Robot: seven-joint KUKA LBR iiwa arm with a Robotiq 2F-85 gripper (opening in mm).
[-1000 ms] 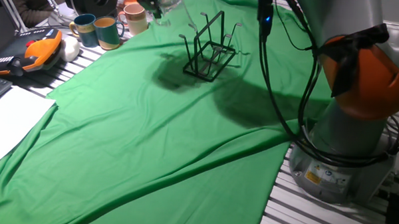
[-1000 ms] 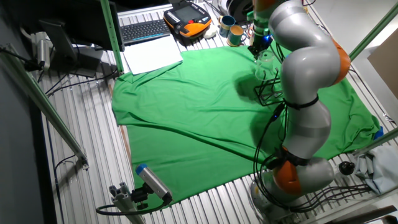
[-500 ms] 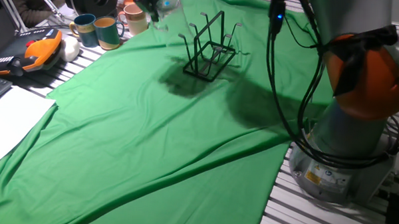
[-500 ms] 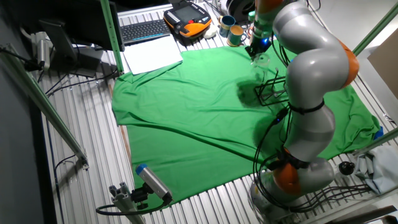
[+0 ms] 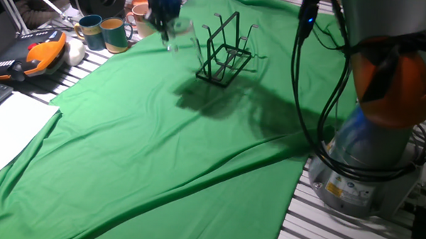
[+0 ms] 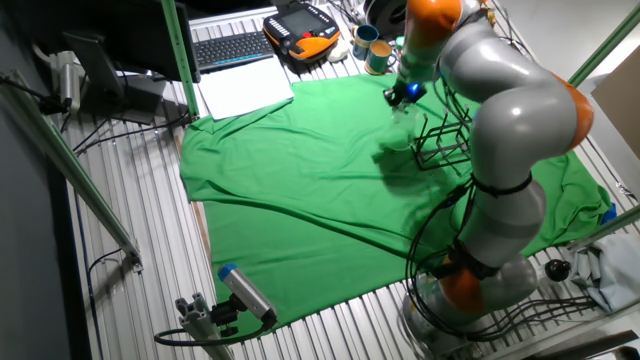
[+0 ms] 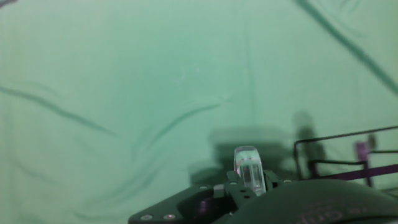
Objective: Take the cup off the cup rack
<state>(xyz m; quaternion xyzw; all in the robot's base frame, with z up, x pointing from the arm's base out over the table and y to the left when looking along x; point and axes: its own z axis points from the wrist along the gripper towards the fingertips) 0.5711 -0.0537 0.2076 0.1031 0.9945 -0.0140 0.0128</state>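
Note:
The cup is a clear glass mug, blurred, held in the air just left of the black wire cup rack and free of its prongs. My gripper is shut on the cup above the green cloth. In the other fixed view the gripper hangs left of the rack. In the hand view a piece of the glass cup sticks out from the hand at the bottom edge, and the rack lies at the lower right.
Two teal-and-tan mugs and a pinkish mug stand at the cloth's far left edge. An orange pendant and white paper lie left. The arm's base stands at right.
The gripper with the cup has moved left and lower, away from the rack. The arm's upper links have swung with it. The rack has not moved.

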